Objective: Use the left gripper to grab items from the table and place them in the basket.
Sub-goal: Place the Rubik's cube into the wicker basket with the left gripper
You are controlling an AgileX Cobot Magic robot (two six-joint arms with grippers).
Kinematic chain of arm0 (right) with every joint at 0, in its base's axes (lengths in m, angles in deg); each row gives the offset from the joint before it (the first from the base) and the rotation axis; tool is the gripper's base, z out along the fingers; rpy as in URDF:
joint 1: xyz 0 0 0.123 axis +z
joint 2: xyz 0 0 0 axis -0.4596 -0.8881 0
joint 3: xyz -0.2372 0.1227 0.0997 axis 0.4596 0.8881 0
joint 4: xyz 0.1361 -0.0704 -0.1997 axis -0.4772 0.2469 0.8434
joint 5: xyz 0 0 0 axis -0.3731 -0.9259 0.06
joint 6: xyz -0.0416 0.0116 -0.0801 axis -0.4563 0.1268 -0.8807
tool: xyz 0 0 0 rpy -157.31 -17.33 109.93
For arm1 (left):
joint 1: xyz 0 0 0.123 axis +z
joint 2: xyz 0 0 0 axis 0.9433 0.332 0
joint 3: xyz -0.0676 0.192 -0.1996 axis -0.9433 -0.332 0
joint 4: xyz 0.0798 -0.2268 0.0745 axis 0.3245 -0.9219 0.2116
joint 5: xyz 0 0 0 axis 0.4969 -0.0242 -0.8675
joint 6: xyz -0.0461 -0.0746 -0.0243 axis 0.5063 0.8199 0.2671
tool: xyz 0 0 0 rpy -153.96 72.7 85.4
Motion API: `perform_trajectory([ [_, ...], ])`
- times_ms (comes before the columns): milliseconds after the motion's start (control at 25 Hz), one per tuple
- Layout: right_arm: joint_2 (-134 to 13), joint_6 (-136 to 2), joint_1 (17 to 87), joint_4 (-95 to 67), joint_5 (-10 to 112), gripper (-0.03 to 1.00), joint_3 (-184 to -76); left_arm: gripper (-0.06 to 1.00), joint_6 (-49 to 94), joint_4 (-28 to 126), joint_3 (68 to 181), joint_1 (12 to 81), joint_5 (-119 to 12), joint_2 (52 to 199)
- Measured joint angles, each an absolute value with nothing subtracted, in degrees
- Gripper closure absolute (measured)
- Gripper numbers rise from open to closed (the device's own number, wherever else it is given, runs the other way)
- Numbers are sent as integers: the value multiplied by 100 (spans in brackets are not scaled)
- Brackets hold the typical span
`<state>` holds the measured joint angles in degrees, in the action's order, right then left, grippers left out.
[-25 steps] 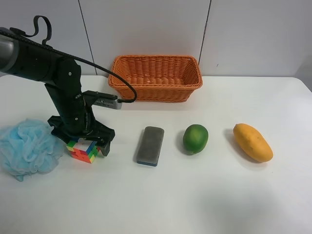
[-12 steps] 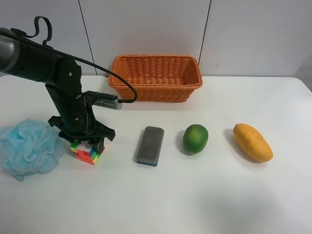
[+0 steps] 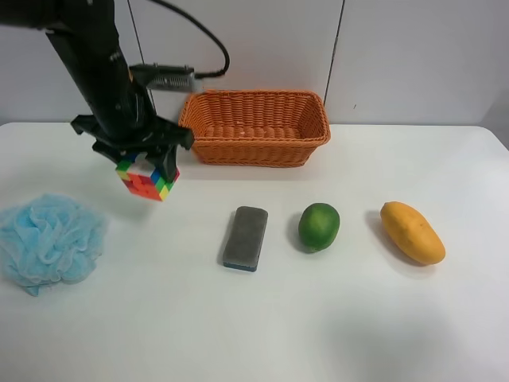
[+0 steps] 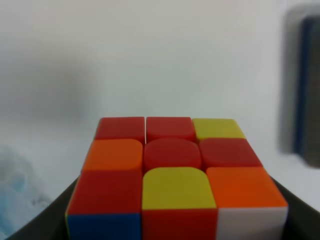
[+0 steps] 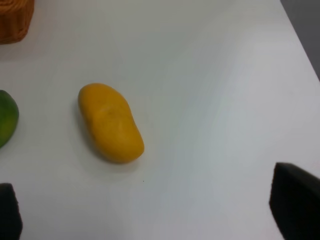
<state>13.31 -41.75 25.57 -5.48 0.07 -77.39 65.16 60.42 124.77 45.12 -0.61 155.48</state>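
Note:
My left gripper [image 3: 141, 163] is shut on the multicoloured puzzle cube [image 3: 147, 180] and holds it in the air above the white table [image 3: 254, 318], left of the orange wicker basket [image 3: 254, 126]. The cube fills the lower middle of the left wrist view [image 4: 175, 175]. On the table lie the light-blue bath pouf [image 3: 48, 239], the grey eraser block [image 3: 245, 237], the round green fruit [image 3: 319, 226] and the yellow-orange mango [image 3: 412, 231]. The right wrist view shows the mango [image 5: 111, 122], the fruit's edge [image 5: 6, 124] and my right gripper [image 5: 150, 210] with its fingers wide apart above the table.
A white panelled wall [image 3: 398, 56] stands right behind the basket. The table's right edge [image 5: 300, 45] runs well away from the mango. The eraser shows blurred in the left wrist view [image 4: 302, 85].
My left gripper has closed on the puzzle cube and lifted it off the table, up and slightly right toward the basket. The other items have not moved.

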Motion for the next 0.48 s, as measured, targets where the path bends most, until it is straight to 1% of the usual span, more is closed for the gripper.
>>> perform_trajectory([
  [240, 1331, -4175, 2557, -548, 7, -3, -7739, 38, 6478, 6010, 14056, 4512, 478, 15783],
  [480, 1331, -4175, 2557, -548, 7, -3, -7739, 38, 6226, 6006, 15780, 4512, 811, 16803],
])
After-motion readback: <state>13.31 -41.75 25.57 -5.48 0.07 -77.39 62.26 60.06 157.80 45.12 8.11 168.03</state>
